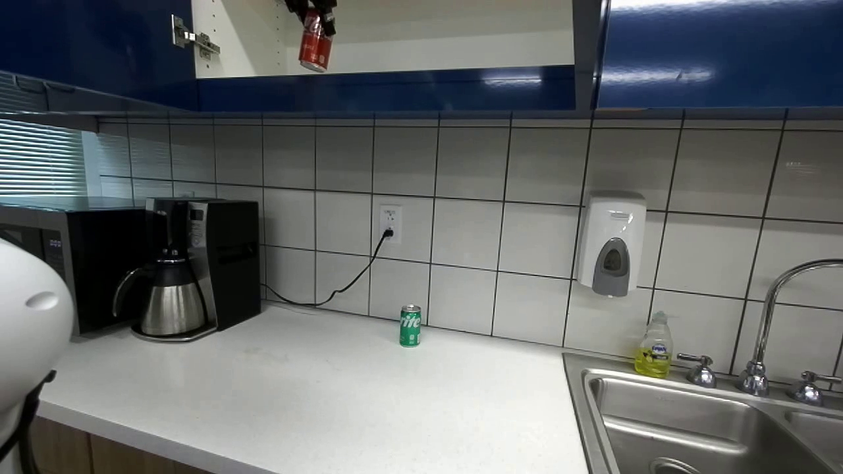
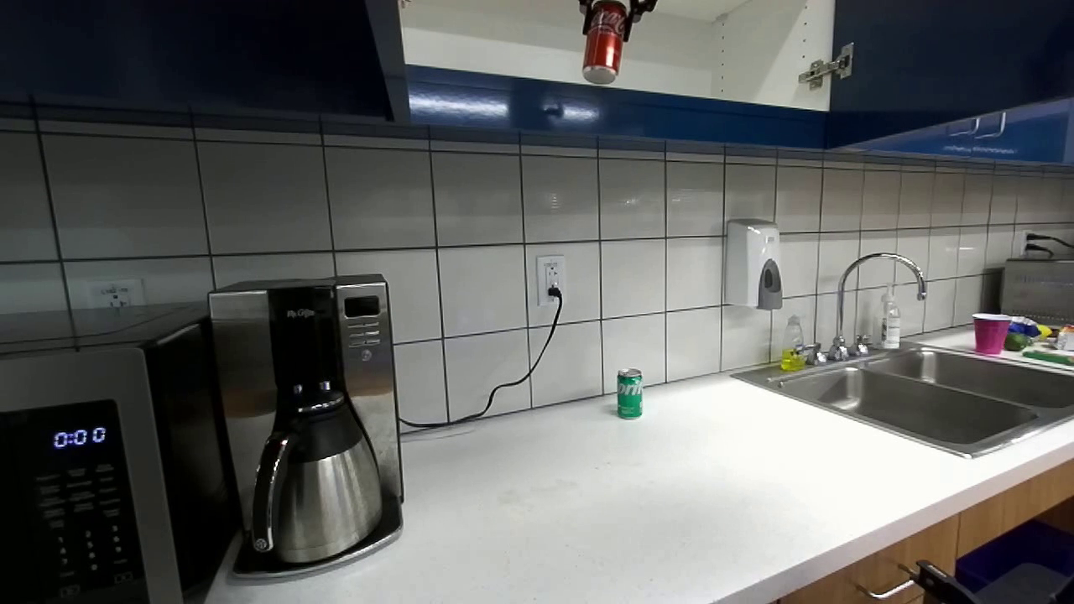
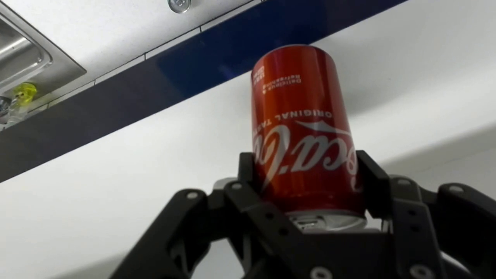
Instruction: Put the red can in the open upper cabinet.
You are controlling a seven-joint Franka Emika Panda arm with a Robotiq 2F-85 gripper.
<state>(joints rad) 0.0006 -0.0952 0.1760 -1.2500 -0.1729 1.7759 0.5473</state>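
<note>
Clamping a red Coca-Cola can (image 3: 301, 124) between its two black fingers (image 3: 374, 182), the Robotiq gripper (image 3: 309, 174) holds it by the sides, near the tab end. The can hangs slightly tilted, base downward, at the mouth of the open upper cabinet (image 1: 448, 39), close above the glossy blue front edge (image 1: 382, 93); how far inside it is cannot be told. Its silver base (image 2: 600, 75) shows from below in both exterior views, and in the wrist view the pale shelf (image 3: 128, 166) spreads beneath and behind the can. A dark blue door (image 2: 940, 67) stands wide on its metal hinge (image 2: 826, 69).

On the white countertop (image 1: 329, 395) below, a green Sprite can (image 1: 409, 327) stands upright near the tiled wall (image 1: 467, 230), well apart from the coffee maker (image 2: 373, 369) and its steel carafe (image 2: 327, 503). A microwave (image 2: 92, 470) reading 0:00 sits beside the coffee maker, and a black cord (image 2: 550, 340) runs along the wall up to an outlet (image 1: 391, 214). Farther along, a white soap dispenser (image 1: 616, 224) hangs on the tiles; below it, at the back of the double-basin sink (image 2: 906, 411), a Dawn dish soap bottle (image 1: 654, 352) with yellow liquid stands just beside a chrome tap handle (image 1: 702, 375). Beyond the sink sits a pink cup (image 2: 993, 334).
</note>
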